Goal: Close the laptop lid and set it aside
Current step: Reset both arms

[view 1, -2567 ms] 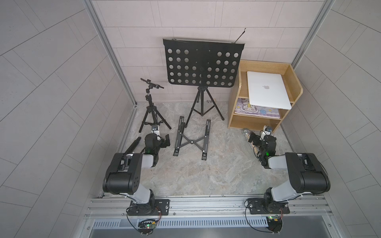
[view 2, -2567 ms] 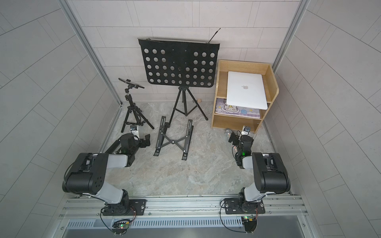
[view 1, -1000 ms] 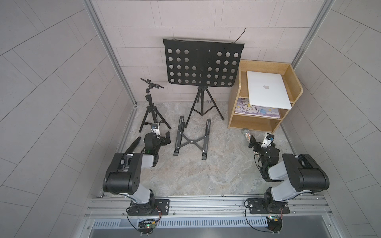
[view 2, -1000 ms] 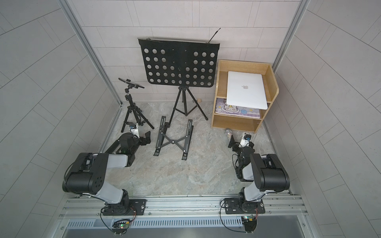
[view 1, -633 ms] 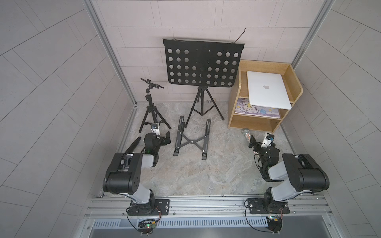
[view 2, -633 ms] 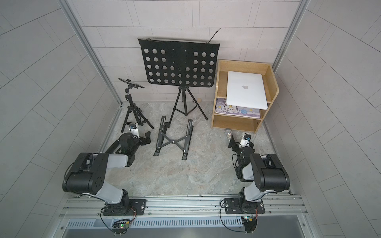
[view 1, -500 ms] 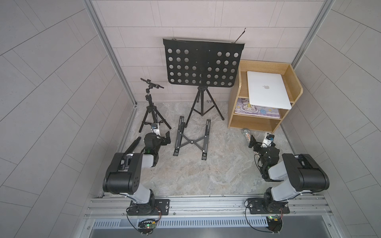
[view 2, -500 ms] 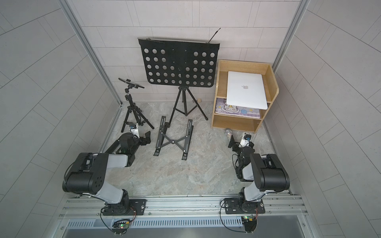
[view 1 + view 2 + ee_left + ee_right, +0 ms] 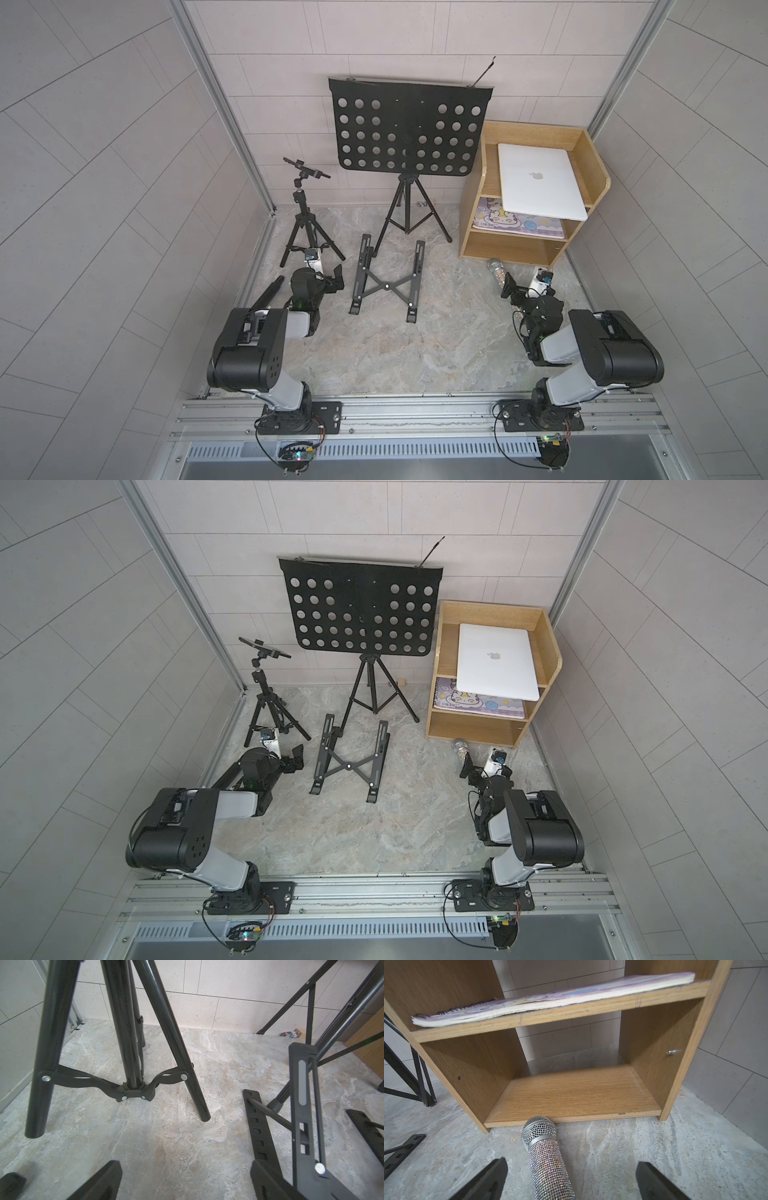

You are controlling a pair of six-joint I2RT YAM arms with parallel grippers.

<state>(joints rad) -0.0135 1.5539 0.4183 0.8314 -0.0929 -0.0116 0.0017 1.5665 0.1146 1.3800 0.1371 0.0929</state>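
Well, the laptop [image 9: 540, 183] lies flat on the top shelf of the wooden shelf unit [image 9: 600, 183], lid down and logo up, clear of the working desk [image 9: 415, 353], so I judge the job done. Both arms sit low, left jaws and right jaws spread wide and empty; the right pair flanks a glittery microphone [image 9: 548, 1159] without touching it.

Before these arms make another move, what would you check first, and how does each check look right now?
1. The laptop lid is shut: ok.
2. The laptop sits on the top shelf of the wooden shelf unit: ok, though its front edge appears to overhang.
3. The left gripper is open and empty: ok.
4. The right gripper is open, gripping nothing: ok.
5. The right gripper's path is clear: not ok, the microphone lies between its open jaws.
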